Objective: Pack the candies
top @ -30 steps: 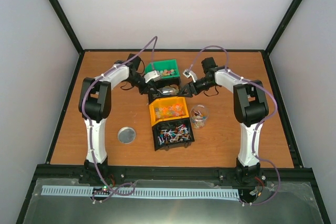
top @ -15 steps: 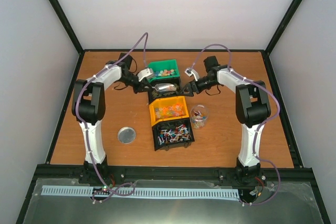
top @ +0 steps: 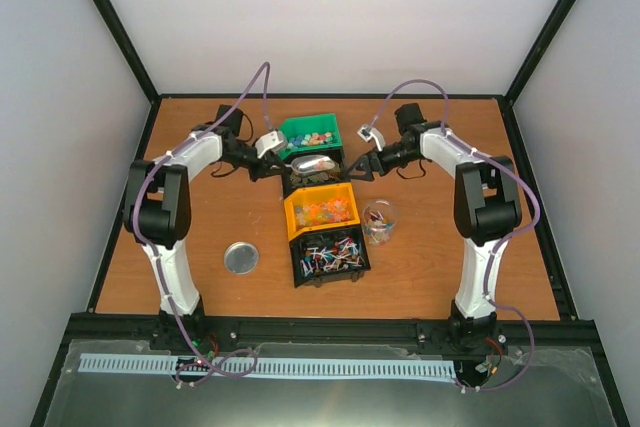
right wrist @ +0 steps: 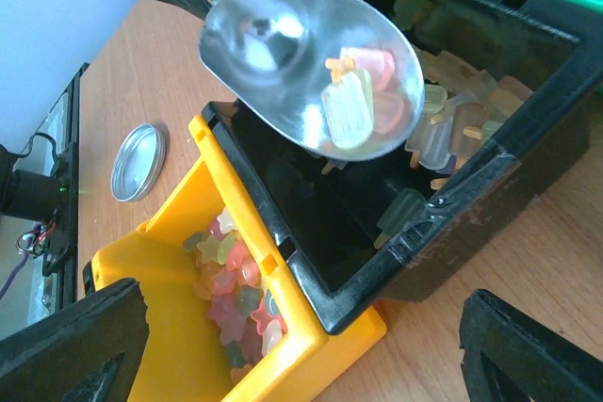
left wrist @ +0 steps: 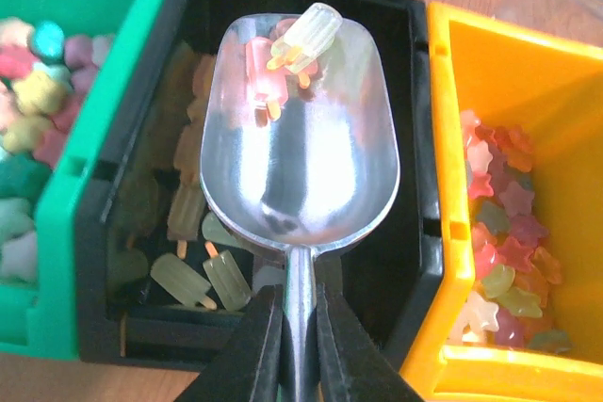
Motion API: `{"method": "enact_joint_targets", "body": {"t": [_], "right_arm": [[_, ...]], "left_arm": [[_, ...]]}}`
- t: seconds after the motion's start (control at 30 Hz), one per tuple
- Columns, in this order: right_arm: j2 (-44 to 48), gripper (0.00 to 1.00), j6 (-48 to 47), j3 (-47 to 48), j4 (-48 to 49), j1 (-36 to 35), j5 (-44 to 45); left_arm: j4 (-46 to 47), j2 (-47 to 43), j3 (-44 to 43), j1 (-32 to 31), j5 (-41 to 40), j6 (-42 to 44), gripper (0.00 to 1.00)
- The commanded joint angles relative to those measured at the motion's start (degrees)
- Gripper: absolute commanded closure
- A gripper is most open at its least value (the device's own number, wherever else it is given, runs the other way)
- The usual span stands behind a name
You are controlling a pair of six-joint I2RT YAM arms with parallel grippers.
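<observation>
The left gripper (left wrist: 300,345) is seen shut tight on the thin handle of the scoop (left wrist: 301,138), with no gap between pads and metal. From that grip the scoop's long axis is carried straight away from the fingers, and its bowl is held roughly level above the black bin (left wrist: 424,120). Three popsicle-shaped candies (left wrist: 294,44) are lodged at the far lip of the bowl, the end farthest from the gripper. More of the same kind are seen in the bin below. In the overhead view the clear cup (top: 379,220) is found past the yellow bin (top: 290,217), toward the arms' bases and to the right of the scoop. A swing across that bin is therefore judged to be needed before any tipping. The right gripper (right wrist: 297,350) is held wide open and empty beside the black bin, nearer the cup.
</observation>
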State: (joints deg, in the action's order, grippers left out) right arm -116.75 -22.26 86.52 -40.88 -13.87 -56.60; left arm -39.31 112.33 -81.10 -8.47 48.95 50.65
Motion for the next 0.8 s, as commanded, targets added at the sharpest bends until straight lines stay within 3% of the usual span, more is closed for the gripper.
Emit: {"method": "enact_joint_targets", "body": {"t": [0.0,0.2,0.53,0.77], "right_arm": [[3.3,0.1,-0.3,0.3,0.1,1.7,-1.0],[4.2,0.1,2.4,0.0,2.2,4.7,-0.7],[6.3,0.08,4.3,-2.5,4.7,9.1,0.0],[8.2,0.07,5.0,-5.8,6.9,9.9,0.1]], "left_arm": [[6.5,-4.3,0.1,0.5,5.7,-2.8,0.99],[2.9,-8.1,-1.3,0.3,7.5,-0.2,0.99],[-13.2,-11.8,-4.3,-4.3,3.8,14.2,0.99],[-19.2,-13.1,-5.6,-8.8,2.5,14.9,0.99]]}}
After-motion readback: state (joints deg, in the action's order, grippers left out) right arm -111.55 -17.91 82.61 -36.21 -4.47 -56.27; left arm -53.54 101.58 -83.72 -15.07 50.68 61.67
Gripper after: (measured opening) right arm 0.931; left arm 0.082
